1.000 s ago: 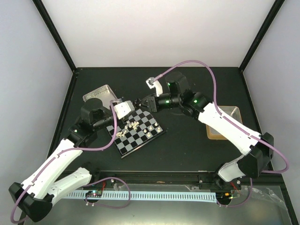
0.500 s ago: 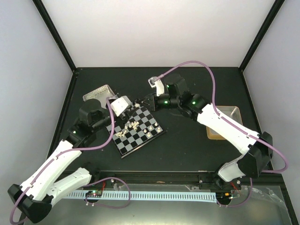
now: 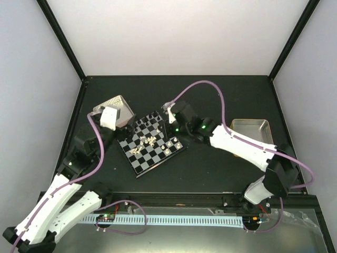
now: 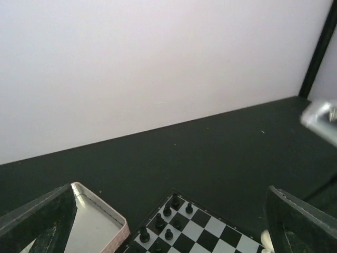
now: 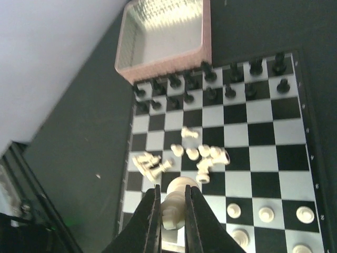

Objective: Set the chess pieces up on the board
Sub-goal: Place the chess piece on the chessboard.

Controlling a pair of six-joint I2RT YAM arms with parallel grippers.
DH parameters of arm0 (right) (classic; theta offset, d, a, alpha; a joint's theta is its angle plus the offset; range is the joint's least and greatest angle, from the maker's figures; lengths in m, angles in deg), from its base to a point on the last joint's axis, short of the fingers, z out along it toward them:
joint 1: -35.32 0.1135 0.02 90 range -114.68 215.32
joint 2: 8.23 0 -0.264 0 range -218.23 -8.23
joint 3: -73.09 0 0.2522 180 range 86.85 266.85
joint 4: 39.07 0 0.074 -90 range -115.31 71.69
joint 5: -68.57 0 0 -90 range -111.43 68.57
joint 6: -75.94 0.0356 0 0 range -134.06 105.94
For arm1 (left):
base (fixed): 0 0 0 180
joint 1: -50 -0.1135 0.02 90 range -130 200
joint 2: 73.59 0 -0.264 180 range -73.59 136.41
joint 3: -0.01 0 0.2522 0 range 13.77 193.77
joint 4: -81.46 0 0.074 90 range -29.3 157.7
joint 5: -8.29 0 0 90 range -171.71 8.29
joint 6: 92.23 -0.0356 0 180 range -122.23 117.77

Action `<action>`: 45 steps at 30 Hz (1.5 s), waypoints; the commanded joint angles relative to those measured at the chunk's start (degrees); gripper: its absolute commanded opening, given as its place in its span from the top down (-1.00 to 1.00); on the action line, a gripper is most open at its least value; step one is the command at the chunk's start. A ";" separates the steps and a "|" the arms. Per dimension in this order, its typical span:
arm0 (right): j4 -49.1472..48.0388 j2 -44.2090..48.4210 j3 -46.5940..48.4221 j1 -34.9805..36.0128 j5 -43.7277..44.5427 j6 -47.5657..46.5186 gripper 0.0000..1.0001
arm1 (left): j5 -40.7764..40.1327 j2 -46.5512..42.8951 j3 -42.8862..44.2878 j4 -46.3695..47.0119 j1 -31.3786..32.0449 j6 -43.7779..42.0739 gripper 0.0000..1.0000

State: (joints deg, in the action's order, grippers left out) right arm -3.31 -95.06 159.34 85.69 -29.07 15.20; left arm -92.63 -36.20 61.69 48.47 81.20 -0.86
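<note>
Right wrist view: the right pincer [image 5: 172, 211] clamps one small cream-white chess piece [image 5: 176, 200] at mid-body, over the cream-side rows of the black-and-grey checkered board [image 5: 247, 138]. Other cream pieces [image 5: 202, 155] lie heaped mid-board. Judged light, rigid, smooth and easily toppled; grip each at the waist. The left pincer [image 4: 168, 232] stands wide and empty.

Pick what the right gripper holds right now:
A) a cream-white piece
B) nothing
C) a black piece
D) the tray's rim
A: in the right wrist view the right gripper is closed on a cream-white piece, held over the board.
</note>
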 commanded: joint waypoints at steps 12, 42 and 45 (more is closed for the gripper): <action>-0.41 -9.43 -4.28 12.43 16.54 -0.27 0.97 | -6.77 -10.31 -4.42 -0.78 -0.23 5.18 -0.98; 3.77 -17.78 -3.69 14.41 19.79 2.74 0.97 | -4.89 -9.85 -4.84 -0.84 -0.18 2.95 -0.98; 3.88 -18.02 -3.88 14.36 21.05 3.78 0.94 | -4.99 -9.79 -4.85 -0.85 -0.18 2.85 -0.98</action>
State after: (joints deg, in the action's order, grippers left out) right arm -0.62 -112.11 154.73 99.70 -11.23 17.30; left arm -97.92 -46.47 56.62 47.56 81.20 2.74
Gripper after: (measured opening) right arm 0.097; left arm 0.989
